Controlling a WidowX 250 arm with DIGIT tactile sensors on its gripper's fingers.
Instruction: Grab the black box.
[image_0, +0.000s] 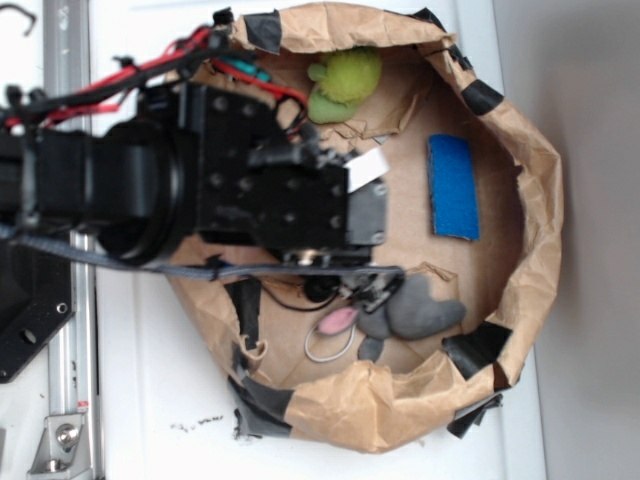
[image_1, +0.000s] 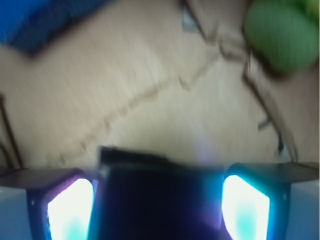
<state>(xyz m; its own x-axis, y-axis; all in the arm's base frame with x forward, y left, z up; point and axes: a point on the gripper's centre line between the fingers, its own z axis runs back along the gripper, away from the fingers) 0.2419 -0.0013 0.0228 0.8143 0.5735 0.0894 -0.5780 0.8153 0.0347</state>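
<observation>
In the wrist view the gripper (image_1: 157, 200) has its two glowing finger pads (image_1: 70, 207) set apart, with the black box (image_1: 155, 195) filling the gap between them at 6 o'clock; whether the pads press on it, I cannot tell through the blur. In the exterior view the arm hides the box. The brown paper nest (image_0: 530, 200) holds a blue rectangular pad (image_0: 453, 186) at 3 o'clock, a green plush toy (image_0: 343, 82) at 12, and a grey plush toy (image_0: 415, 316) at 5 beside a metal ring (image_0: 327, 348).
</observation>
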